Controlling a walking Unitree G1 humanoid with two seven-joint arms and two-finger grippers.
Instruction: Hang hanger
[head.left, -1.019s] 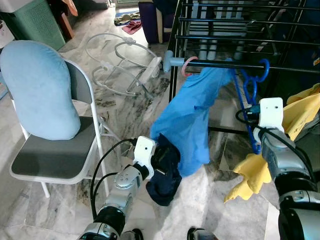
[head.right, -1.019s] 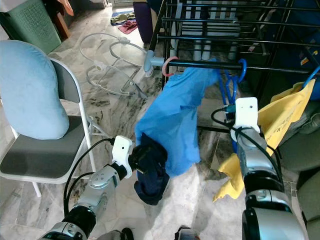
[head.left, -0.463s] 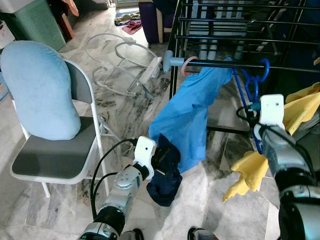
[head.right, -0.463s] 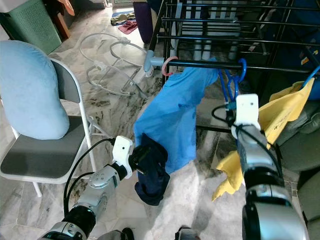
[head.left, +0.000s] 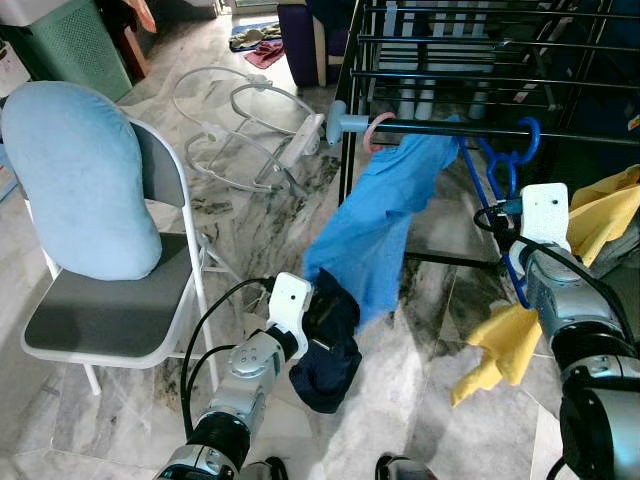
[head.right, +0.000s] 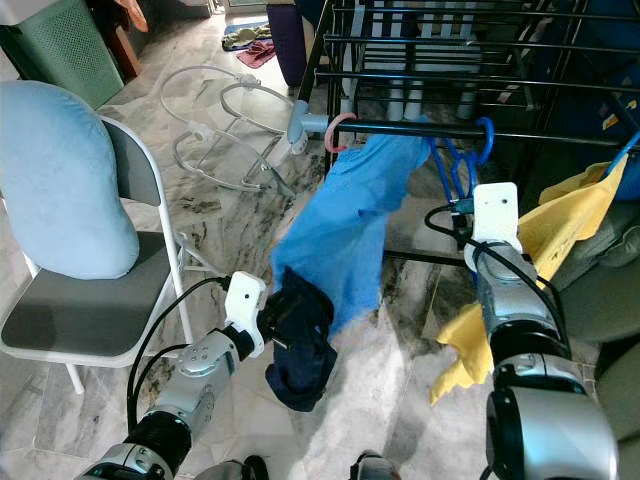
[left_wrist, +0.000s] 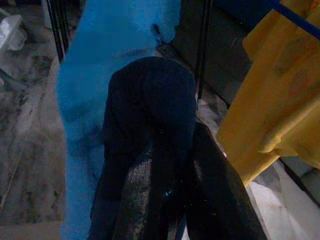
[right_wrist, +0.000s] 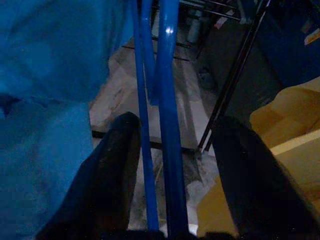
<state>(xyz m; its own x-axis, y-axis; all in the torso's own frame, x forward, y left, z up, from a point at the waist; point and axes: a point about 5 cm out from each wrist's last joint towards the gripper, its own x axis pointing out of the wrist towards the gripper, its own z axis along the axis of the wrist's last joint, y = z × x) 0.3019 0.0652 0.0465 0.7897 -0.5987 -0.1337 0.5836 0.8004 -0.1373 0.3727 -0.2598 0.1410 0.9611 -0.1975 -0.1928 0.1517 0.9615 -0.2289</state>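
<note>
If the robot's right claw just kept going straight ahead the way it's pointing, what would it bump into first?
Probably the blue hanger: its bars run right between the open fingers of the right gripper. Beyond lies the drying rack; depth is unclear.

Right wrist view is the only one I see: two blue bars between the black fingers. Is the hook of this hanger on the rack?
Observer: Yes. From the head camera, the hook of the blue hanger sits over the black rail of the drying rack. The right tool is open around the bars below.
Operator: And the blue cloth at my side, is it on the floor?
Observer: No, the blue garment hangs from the same rail, off the marble floor.
Operator: Is the other arm free?
Observer: No, the left tool is shut on a navy cloth, held low in front of the robot.
</note>
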